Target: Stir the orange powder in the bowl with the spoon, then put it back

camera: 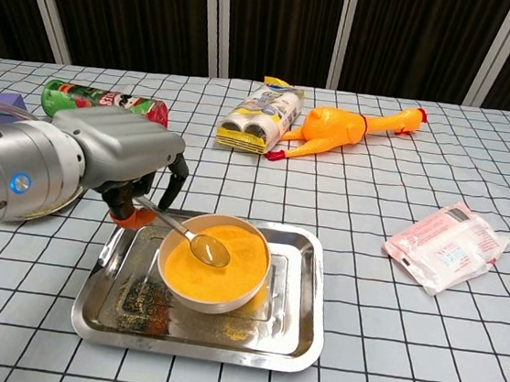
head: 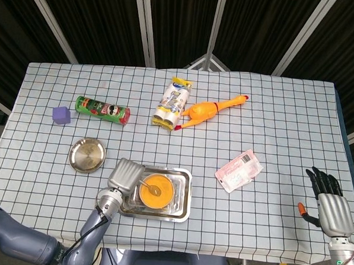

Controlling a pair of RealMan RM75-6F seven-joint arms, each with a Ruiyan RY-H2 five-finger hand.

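Note:
A white bowl [camera: 211,290] of orange powder [camera: 228,266] stands in a steel tray [camera: 294,320] near the table's front edge. My left hand [camera: 130,154] is just left of the bowl and holds a metal spoon [camera: 186,234] by its handle. The spoon's scoop lies in the powder, and its handle rises to the left toward my fingers. In the head view the same left hand [head: 124,176] sits beside the bowl [head: 156,192] and tray [head: 184,195]. My right hand [head: 329,203] hovers far right, over the table's front corner, fingers apart and holding nothing.
A small steel dish [head: 87,155] lies left of the tray. Further back lie a green chip can [head: 103,109], a purple cube [head: 61,115], a snack pack [head: 173,102] and a rubber chicken [head: 211,110]. A pink packet [head: 239,169] lies right of the tray.

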